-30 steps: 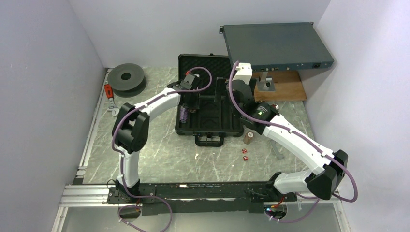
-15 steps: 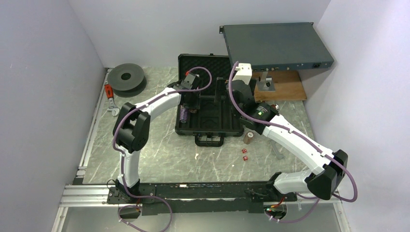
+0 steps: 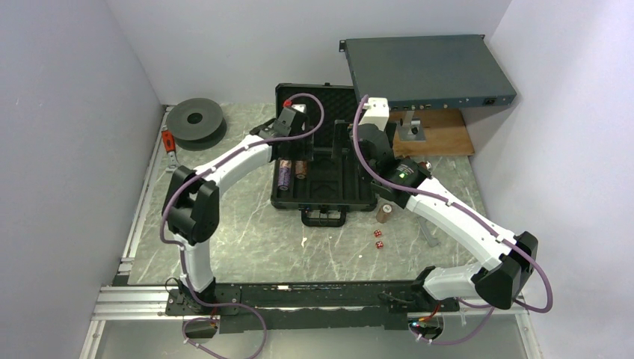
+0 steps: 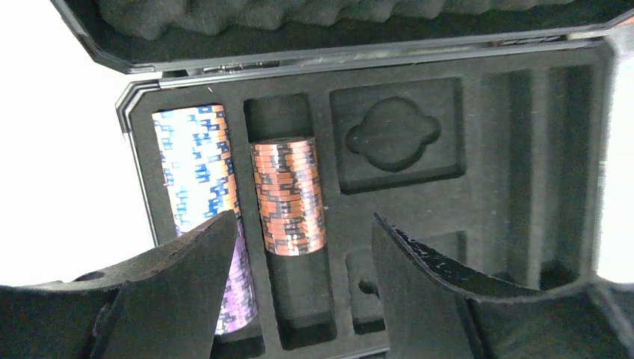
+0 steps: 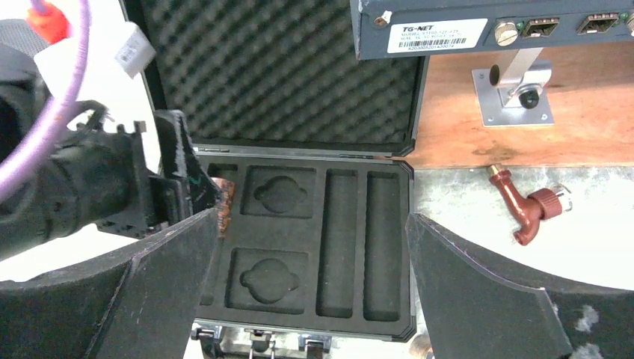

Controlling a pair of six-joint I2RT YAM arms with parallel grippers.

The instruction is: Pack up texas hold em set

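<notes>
Black hard-plastic briefcase (image 5: 340, 247) lies open, egg-crate foam lid (image 5: 284, 75) raised at the far side; ridged brown chip stack (image 4: 288, 196) and purple chip stack (image 4: 198, 172) lie in its left slots; left gripper (image 4: 303, 224) and right gripper (image 5: 310, 221) gape wide, empty.

Matt black case, glossy chips
The briefcase (image 5: 383, 247) interior looks felted, its lid (image 5: 284, 67) egg-crate foam; inside it, the brown chip stack (image 4: 288, 196) shines smooth, perhaps plastic.

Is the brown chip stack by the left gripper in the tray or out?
In: the brown chip stack lies in a slot beside the purple stack, left gripper open.
</notes>
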